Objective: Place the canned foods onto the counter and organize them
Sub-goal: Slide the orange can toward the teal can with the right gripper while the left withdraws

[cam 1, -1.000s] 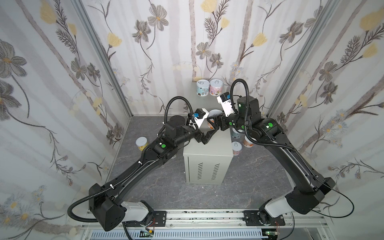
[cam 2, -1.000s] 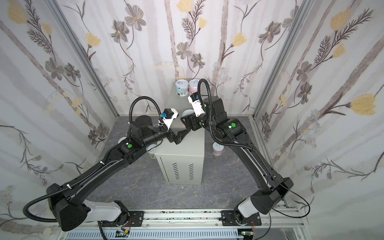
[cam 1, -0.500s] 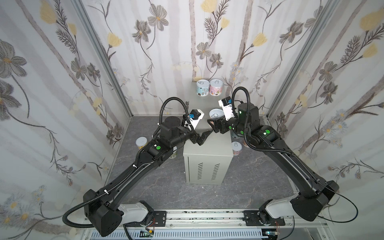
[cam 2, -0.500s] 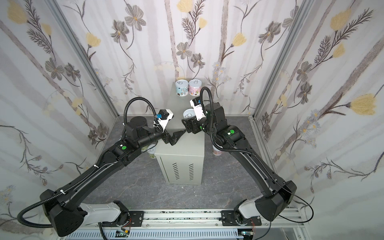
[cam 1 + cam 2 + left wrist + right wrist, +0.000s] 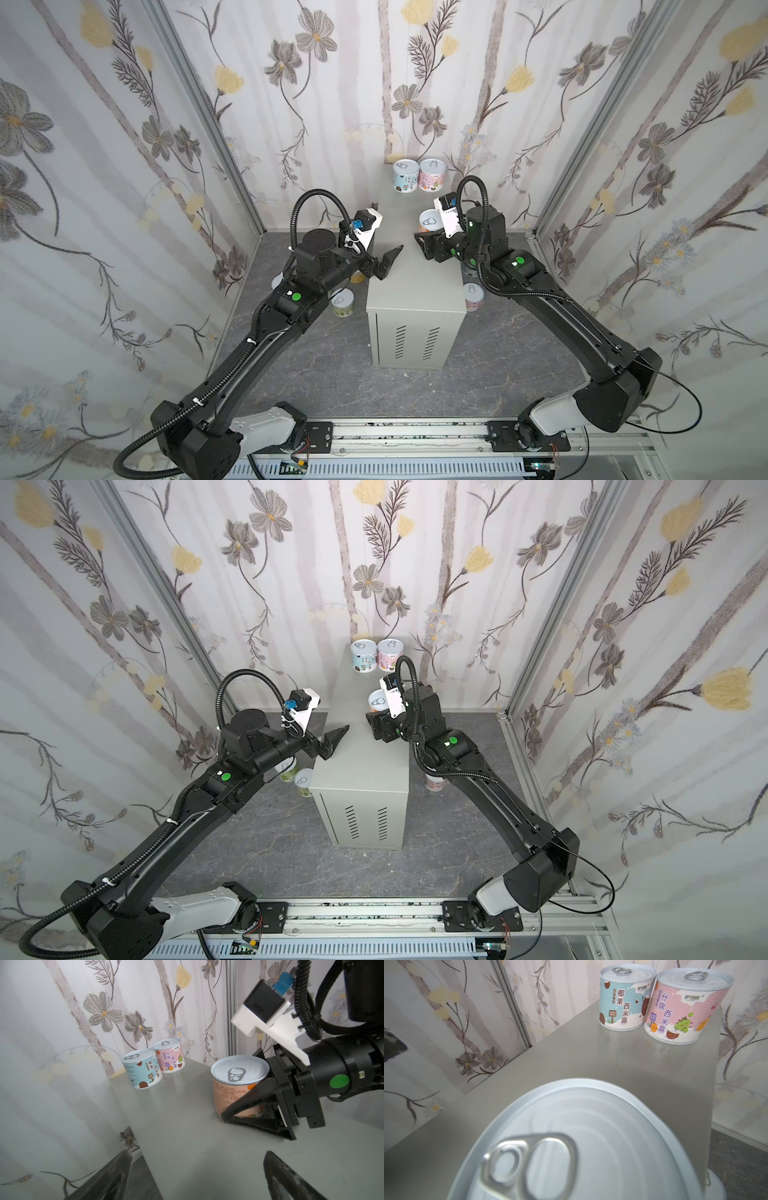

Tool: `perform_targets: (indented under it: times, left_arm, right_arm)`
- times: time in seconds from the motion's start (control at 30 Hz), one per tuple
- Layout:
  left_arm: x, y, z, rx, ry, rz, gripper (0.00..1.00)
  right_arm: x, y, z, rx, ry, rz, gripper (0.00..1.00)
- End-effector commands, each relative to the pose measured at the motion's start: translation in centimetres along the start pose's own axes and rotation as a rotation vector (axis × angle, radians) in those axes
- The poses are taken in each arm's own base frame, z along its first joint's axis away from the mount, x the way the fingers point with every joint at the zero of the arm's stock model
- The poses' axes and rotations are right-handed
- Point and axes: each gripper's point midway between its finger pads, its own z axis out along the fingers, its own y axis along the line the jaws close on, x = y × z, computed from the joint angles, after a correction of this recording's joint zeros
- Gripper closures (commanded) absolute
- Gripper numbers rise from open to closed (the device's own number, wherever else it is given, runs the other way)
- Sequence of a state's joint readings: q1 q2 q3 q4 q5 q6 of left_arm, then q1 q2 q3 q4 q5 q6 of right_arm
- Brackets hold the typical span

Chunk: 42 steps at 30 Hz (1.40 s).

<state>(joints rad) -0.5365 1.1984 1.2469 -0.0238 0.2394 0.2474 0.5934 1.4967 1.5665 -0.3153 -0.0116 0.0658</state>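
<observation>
**Orange tin on the counter: squaring the grip**

- Right gripper [image 5: 241, 1086]: jaws stand on either side of the orange-label tin [image 5: 239, 1070], close to its wall. I cannot tell whether they press it.
- The tin is upright on the grey cabinet top [image 5: 409, 282], mid-length, near the right edge.
- Left gripper [image 5: 384, 262]: jaws wide, empty, over the near left edge.
- The pale blue tin [image 5: 405, 176] and pink tin [image 5: 432, 174] stand side by side at the far end.
- More tins wait on the floor [image 5: 498, 353], some [image 5: 343, 302] left of the cabinet and some [image 5: 471, 295] right.

My judgement is that the grip should sit square across the wall, below the lid rim. The tin should travel upright and low, then go down just in front of the pink tin without nudging the pair. The left arm is best kept clear.
</observation>
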Motion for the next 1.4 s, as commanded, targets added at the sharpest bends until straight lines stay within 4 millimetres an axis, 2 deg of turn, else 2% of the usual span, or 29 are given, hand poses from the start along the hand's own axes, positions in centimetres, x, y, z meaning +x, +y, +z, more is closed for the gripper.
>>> perform_targets:
  times: [0.0, 0.27, 0.43, 0.47, 0.7, 1.37]
  left_arm:
    - [0.0, 0.7, 0.2, -0.008, -0.008, 0.016, 0.00]
    - [1.1, 2.0, 1.3, -0.011, 0.010, 0.010, 0.00]
    - [1.1, 2.9, 1.1, -0.030, 0.007, 0.010, 0.00]
    - [1.9, 3.2, 1.7, -0.032, 0.026, 0.004, 0.00]
    - [2.9, 4.1, 2.1, -0.046, 0.044, -0.005, 0.00]
    - [3.9, 6.0, 3.6, -0.055, 0.061, -0.005, 0.00]
  right_arm:
    - [-0.2, -1.1, 0.7, 0.040, -0.011, 0.007, 0.20]
    - [0.0, -2.1, 2.6, 0.049, -0.017, 0.022, 0.20]
    - [-0.4, -3.0, 2.9, 0.066, -0.022, 0.032, 0.20]
    - [0.7, -3.2, 4.1, 0.068, 0.005, 0.033, 0.20]
    - [1.2, -4.4, 5.5, 0.095, 0.015, 0.036, 0.20]
    - [1.6, -6.3, 8.7, 0.108, 0.026, 0.048, 0.20]
